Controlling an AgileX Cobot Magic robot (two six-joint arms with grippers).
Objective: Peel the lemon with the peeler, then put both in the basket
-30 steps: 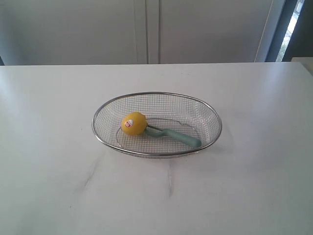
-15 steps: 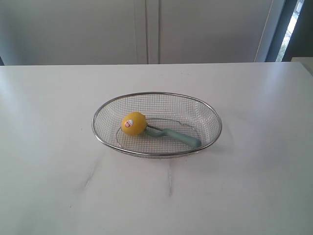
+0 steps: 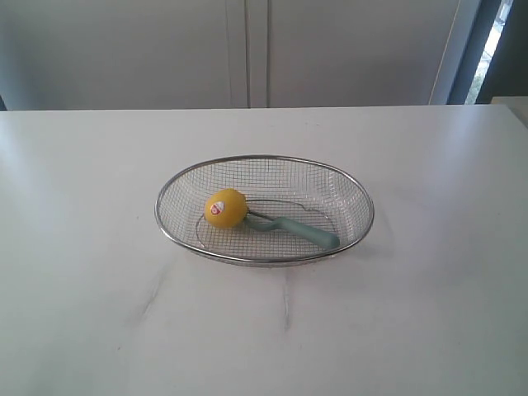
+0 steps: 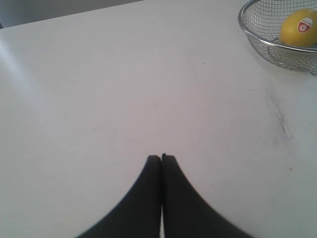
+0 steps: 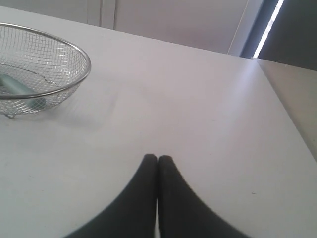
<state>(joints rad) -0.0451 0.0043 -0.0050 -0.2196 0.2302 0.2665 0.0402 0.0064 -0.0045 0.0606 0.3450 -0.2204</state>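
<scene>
The wire mesh basket (image 3: 346,183) stands mid-table. Inside it the yellow lemon (image 3: 226,208) with its red-and-white sticker rests at the left, touching the metal head of the teal-handled peeler (image 3: 307,232), which lies across the basket floor. The left wrist view shows the lemon (image 4: 298,29) in the basket (image 4: 246,29) far from my left gripper (image 4: 161,157), which is shut and holds nothing. In the right wrist view my right gripper (image 5: 158,158) is shut and empty, well away from the basket (image 5: 79,52), where the peeler's handle (image 5: 17,88) shows. Neither arm appears in the exterior view.
The white table (image 3: 91,289) has faint scuff marks in front of the basket. Grey cabinet doors (image 3: 247,49) stand behind the table's far edge. A dark window frame (image 3: 487,49) is at the back right.
</scene>
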